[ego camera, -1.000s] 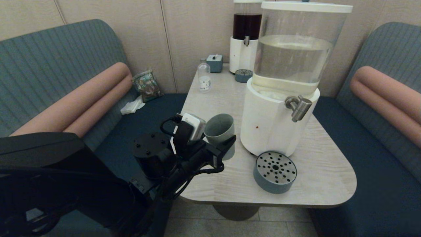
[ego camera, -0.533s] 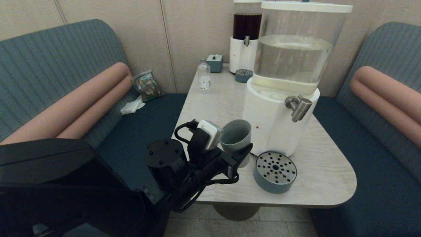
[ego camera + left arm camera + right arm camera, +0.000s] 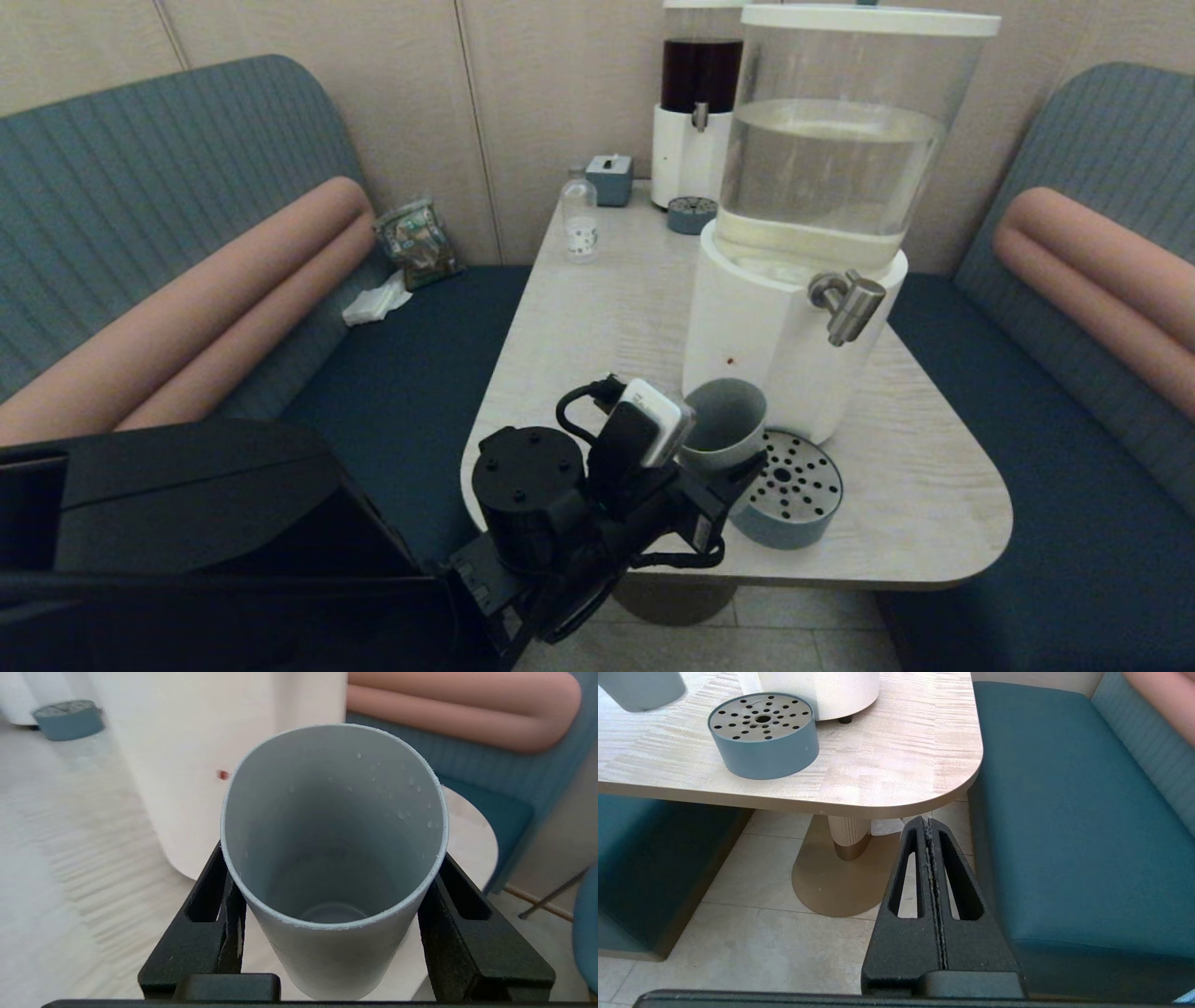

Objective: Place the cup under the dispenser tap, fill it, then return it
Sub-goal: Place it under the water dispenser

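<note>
Low at frame centre we see our left gripper (image 3: 724, 467) clamped on the cup (image 3: 722, 425), beside the drip tray (image 3: 794, 490), dispenser tap (image 3: 848, 303) upper right of it, right gripper (image 3: 930, 826) pressed together beside the counter (image 3: 896, 765).

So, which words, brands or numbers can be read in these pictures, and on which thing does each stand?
None can be read.
Small clear bottle: its white label carries dark marks, too small to read.
Packet on the bench: printed pattern, too blurred to read.
Cup, dispenser, drip tray: no text.
</note>
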